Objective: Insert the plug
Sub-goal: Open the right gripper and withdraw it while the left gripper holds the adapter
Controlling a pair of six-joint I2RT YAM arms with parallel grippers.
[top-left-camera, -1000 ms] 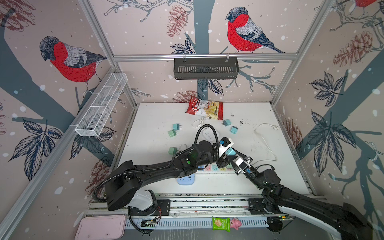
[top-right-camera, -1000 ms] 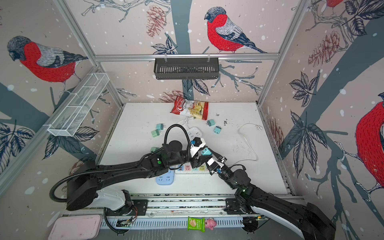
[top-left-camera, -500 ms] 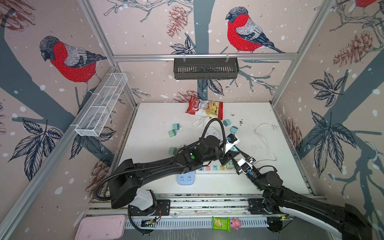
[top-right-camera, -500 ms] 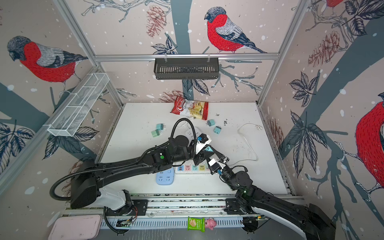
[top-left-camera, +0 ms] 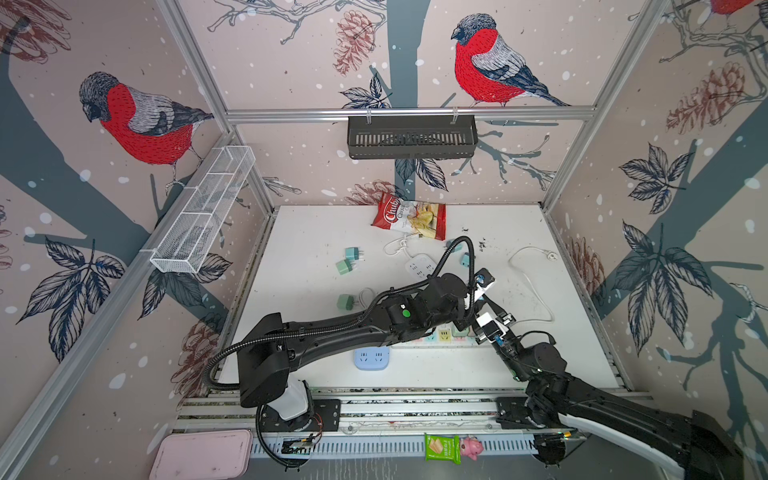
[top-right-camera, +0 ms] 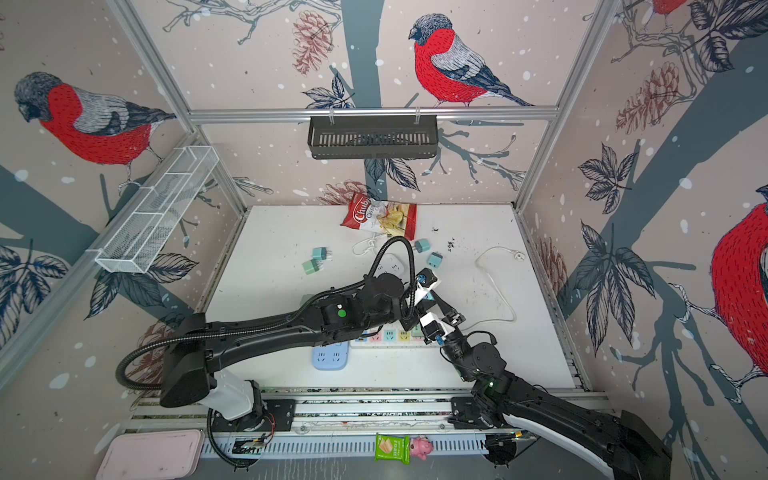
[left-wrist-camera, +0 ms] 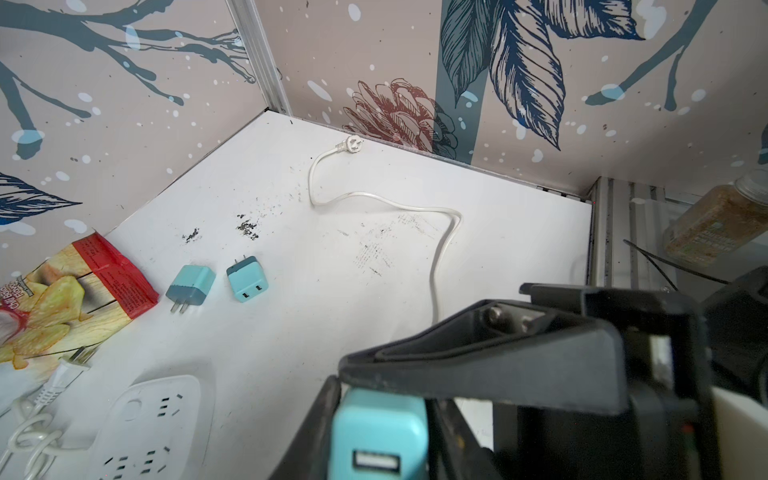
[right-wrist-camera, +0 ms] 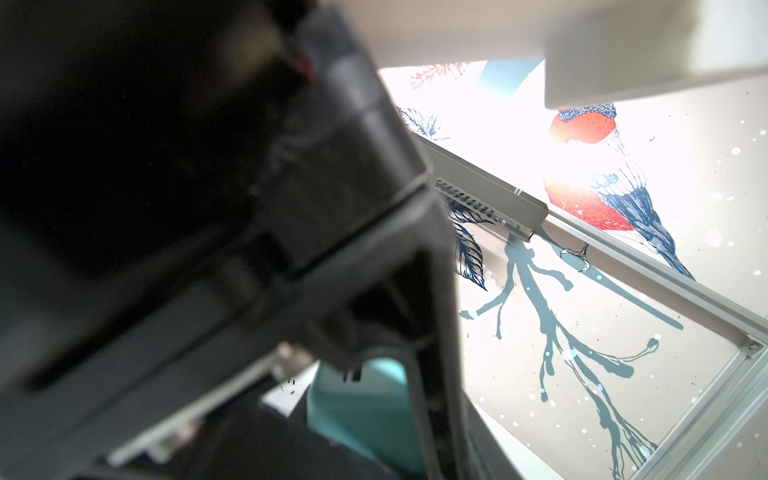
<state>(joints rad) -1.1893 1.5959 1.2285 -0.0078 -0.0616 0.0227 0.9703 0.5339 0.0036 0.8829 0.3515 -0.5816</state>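
**Step in hand.** I judge this to be the hand-over and alignment stage, ahead of insertion. The plug is not seated in any socket.

**Layout.** I read a top view from left to right at lower centre.
- The pastel power strip [top-left-camera: 442,334] lies flat on the table [top-left-camera: 316,257], with its sockets partly covered by the left arm.
- Just above its right end in the frame is the left gripper [top-left-camera: 466,320].
- Just beside that, on the right, is the right gripper [top-left-camera: 483,313].

**Jaws, left.** They are closed on the plug [left-wrist-camera: 380,432], which sits between the fingers at bottom centre of the left wrist view.

**Jaws, right.** They are also closed. In the right wrist view the plug [right-wrist-camera: 361,395] shows as a teal body against the fingers at lower centre (the view is blurred, so I take this grip as likely, not certain).

**Next move.** I judge that one gripper must let go. The other can then point the prongs down and lower them squarely over a free socket. The prongs are hidden, so I cannot confirm which way they face.

**Plug appearance.** It is a small, boxy teal shell with rounded corners. A paler face carries a USB port. It looks rigid and smooth.
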